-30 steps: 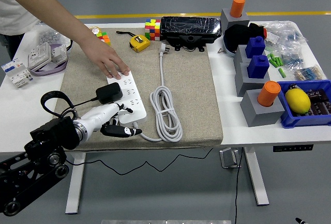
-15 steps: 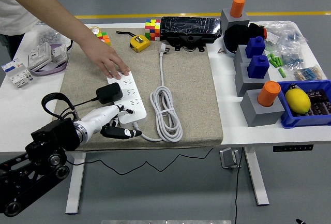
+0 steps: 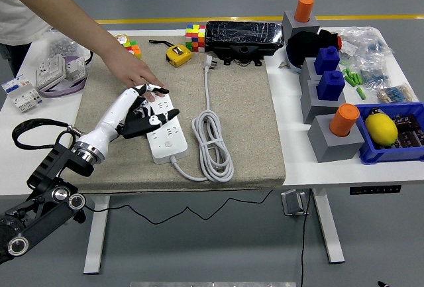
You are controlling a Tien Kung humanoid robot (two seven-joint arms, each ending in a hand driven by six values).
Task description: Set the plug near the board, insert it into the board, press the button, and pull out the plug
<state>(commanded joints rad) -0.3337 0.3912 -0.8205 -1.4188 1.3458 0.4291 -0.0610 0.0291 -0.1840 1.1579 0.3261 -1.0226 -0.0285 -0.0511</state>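
Head view shows my left hand (image 3: 142, 109) reaching in from the lower left of the frame, over the tan mat (image 3: 252, 134). My fingers (image 3: 159, 117) are over the board near the black plug (image 3: 136, 125), and the plug sits on top of the white power board (image 3: 165, 133) near the middle left of the picture. I cannot tell if the plug is pushed all the way in. The plug's thin black cord (image 3: 33, 126) loops off to the left by my arm. A person's hand (image 3: 129, 71) comes in from the upper left and rests on the far end of the board, just beside my fingers. The board's white cable (image 3: 212, 142) lies coiled on the mat to the right of the board, and its own plug (image 3: 209, 63) points toward the top of the frame. A colorful cube (image 3: 194, 37) and a yellow tape measure (image 3: 178, 54) sit near the top middle. A blue bin (image 3: 397, 134) with a lemon (image 3: 381, 128) is at the right edge.
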